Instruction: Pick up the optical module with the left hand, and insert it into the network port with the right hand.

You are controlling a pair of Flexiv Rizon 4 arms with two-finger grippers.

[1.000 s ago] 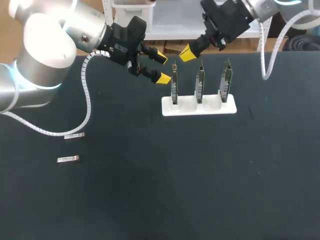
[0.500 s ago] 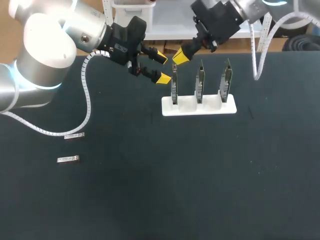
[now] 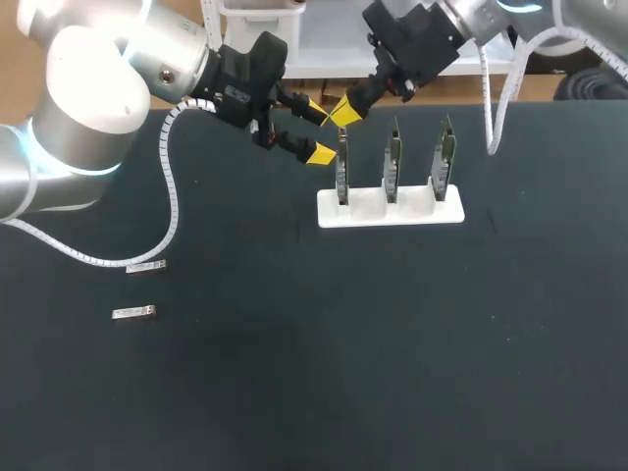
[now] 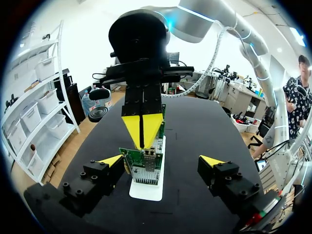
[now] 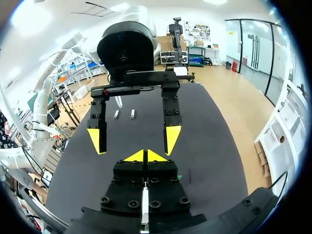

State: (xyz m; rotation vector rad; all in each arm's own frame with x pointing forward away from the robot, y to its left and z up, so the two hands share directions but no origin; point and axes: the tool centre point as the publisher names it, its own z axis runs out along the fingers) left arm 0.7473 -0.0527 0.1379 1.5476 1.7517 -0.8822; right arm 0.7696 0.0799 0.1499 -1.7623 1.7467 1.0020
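Two small silver optical modules (image 3: 146, 265) (image 3: 133, 313) lie on the black table at the left; the right wrist view shows them (image 5: 116, 114) (image 5: 132, 113) far beyond both grippers. A white holder (image 3: 390, 208) carries three upright green boards. The leftmost board (image 3: 341, 172) bears the metal network port (image 4: 148, 155). My left gripper (image 3: 319, 131) hangs open just left of that board, which stands beyond its fingertips (image 4: 161, 161) untouched. My right gripper (image 3: 343, 111) is shut above the same board, tips (image 4: 142, 129) pointing down at the port. I see nothing held in it (image 5: 145, 156).
The middle board (image 3: 392, 162) and the right board (image 3: 444, 162) stand in the holder to the right of the grippers. A white cable (image 3: 173, 186) of my left arm loops down onto the table near the modules.
My right gripper has moved left, from above the middle board to above the leftmost board, close to the left gripper's fingers. The left arm has kept still.
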